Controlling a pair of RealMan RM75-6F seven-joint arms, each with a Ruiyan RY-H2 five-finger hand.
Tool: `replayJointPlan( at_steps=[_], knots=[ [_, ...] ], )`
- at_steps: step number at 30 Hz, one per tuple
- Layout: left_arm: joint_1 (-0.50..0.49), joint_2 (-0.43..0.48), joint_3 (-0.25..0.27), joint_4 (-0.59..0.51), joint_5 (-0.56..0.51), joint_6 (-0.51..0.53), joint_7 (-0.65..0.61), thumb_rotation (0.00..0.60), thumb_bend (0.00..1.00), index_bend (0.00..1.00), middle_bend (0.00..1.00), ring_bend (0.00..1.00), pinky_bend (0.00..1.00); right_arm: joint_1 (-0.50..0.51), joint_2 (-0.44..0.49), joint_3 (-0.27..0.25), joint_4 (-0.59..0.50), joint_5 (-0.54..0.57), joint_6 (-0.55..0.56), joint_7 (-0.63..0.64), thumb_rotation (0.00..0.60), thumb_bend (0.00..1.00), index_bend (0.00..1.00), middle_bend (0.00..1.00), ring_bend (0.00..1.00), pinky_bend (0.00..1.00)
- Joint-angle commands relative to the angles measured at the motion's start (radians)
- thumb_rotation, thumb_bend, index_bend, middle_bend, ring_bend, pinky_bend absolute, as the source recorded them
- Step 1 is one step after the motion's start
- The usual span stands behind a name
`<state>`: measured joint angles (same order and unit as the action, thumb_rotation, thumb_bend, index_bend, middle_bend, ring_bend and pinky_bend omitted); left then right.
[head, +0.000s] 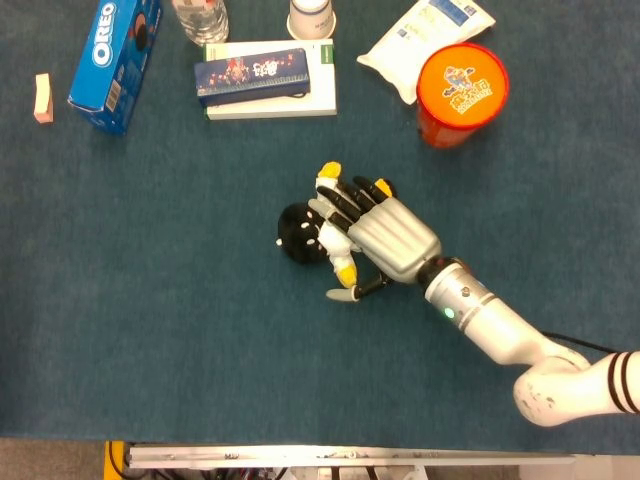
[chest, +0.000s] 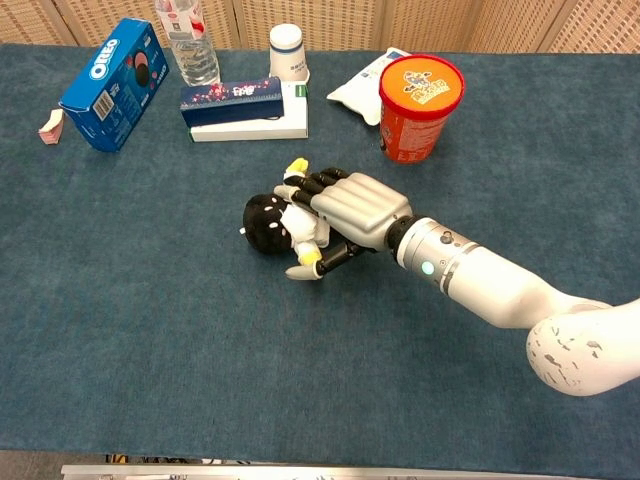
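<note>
The right robot hand (head: 385, 238) lies palm down over a small plush toy (head: 305, 232) near the middle of the blue counter (head: 150, 330). Its dark fingers (chest: 318, 183) drape across the toy's white body and its thumb comes in from the near side, so the toy looks gripped, though the robot hand hides the contact itself. The toy lies on its side on the counter: its black head pokes out to the left of the fingers, one yellow foot shows at the far side by the fingertips, and another at the near side by the thumb. The white forearm runs off to the right and toward the near edge. The left robot hand shows in neither view.

Well apart, along the far edge, stand an orange tub (head: 460, 92) at the right, a white pouch (head: 420, 35) just beyond it, a white cup (chest: 288, 50), a dark blue box (head: 262, 72) lying on a white one, a water bottle (chest: 186, 40), an Oreo box (head: 115, 62) and, far left, a small pink block (head: 42, 97).
</note>
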<state>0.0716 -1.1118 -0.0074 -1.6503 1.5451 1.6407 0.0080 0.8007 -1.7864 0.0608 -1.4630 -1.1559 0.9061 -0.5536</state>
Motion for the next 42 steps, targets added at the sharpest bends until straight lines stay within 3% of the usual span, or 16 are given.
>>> replayJointPlan(
  at_steps=[1, 10, 16, 25, 32, 42],
  knots=[
    [0.0, -0.001, 0.001, -0.001, 0.002, -0.001, 0.002, 0.6, 0.25, 0.0, 0.0, 0.0, 0.02, -0.005, 0.017, 0.015, -0.025, -0.015, 0.013, 0.026, 0.122, 0.0, 0.0, 0.0, 0.0, 0.0],
    [0.004, 0.001, -0.001, -0.001, -0.004, 0.002, 0.001, 0.6, 0.25, 0.0, 0.0, 0.0, 0.02, 0.025, -0.032, 0.043, 0.007, 0.022, -0.034, 0.031, 0.124, 0.0, 0.0, 0.0, 0.0, 0.0],
    [0.007, 0.001, 0.0, 0.005, -0.008, 0.0, -0.004, 0.6, 0.25, 0.0, 0.0, 0.0, 0.02, 0.025, -0.05, 0.024, 0.024, 0.032, -0.047, 0.025, 0.122, 0.0, 0.0, 0.0, 0.0, 0.0],
    [0.005, -0.006, 0.003, 0.012, -0.005, -0.008, -0.003, 0.6, 0.25, 0.0, 0.0, 0.0, 0.02, -0.013, 0.014, -0.021, -0.05, -0.007, -0.024, 0.058, 0.123, 0.0, 0.0, 0.0, 0.0, 0.0],
    [0.001, -0.008, 0.002, 0.006, 0.0, -0.012, 0.006, 0.6, 0.25, 0.0, 0.0, 0.0, 0.02, -0.018, 0.051, -0.003, -0.107, -0.056, 0.007, 0.08, 0.123, 0.0, 0.0, 0.0, 0.0, 0.0],
    [0.002, -0.005, 0.001, 0.009, -0.01, -0.017, 0.002, 0.6, 0.25, 0.0, 0.0, 0.0, 0.02, 0.025, -0.029, 0.027, -0.007, 0.008, -0.034, 0.003, 0.123, 0.0, 0.0, 0.0, 0.0, 0.0]
  ],
)
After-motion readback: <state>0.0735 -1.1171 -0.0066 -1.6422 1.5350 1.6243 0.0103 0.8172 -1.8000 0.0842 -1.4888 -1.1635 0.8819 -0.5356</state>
